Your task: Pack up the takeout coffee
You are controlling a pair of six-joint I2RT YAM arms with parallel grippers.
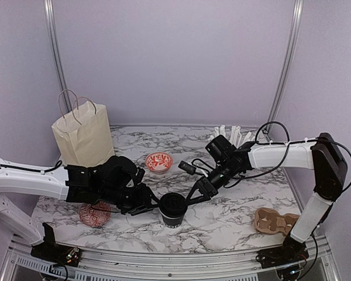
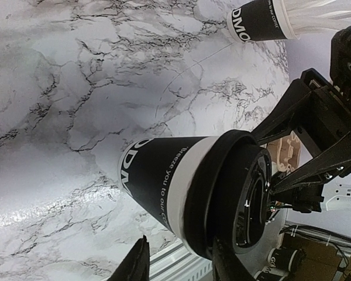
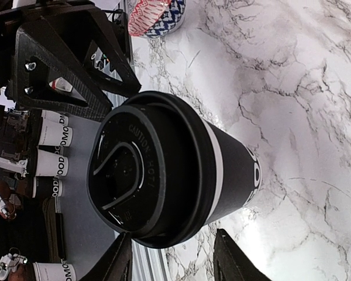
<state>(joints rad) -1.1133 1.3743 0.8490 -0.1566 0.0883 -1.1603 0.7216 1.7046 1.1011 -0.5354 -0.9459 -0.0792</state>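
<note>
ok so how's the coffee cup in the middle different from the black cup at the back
The coffee cup wears a black lid; the back cup has none and is stuffed with white straws. The coffee cup stands near the table's front edge; the back cup stands far behind it. Both are black paper cups with white lettering and a white rim.

A black lidded cup (image 1: 172, 209) stands on the counter (image 1: 222, 225), midway along its near edge. The left arm's fingers (image 1: 146, 206) reach the cup's left side, and the right arm's fingers (image 1: 194, 195) reach the lid's right rim. A paper bag (image 1: 83, 139) stands at the far left corner. A cardboard cup carrier (image 1: 274, 221) lies toward the near right corner.
</note>
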